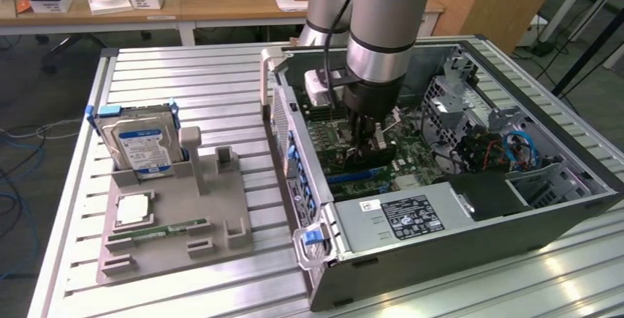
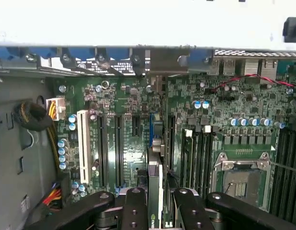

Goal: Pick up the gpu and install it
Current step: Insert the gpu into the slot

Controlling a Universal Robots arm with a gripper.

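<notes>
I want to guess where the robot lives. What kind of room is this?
Probably a robotics lab or workshop. An open computer case lies on a metal slatted table, a hard drive stands in a grey parts holder, and cluttered wooden desks stand behind.

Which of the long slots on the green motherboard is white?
The white plastic slot nearest the yellow-wired connector; the other long slots beside it are black.

The gpu (image 2: 156,191) is a thin green circuit-board card, seen edge-on in the wrist view, standing upright between two black gripper fingers (image 2: 134,211). It hangs inside the open computer case, just above the green motherboard with its long black slots. In the exterior view it sits low under the arm (image 1: 363,146).
</notes>
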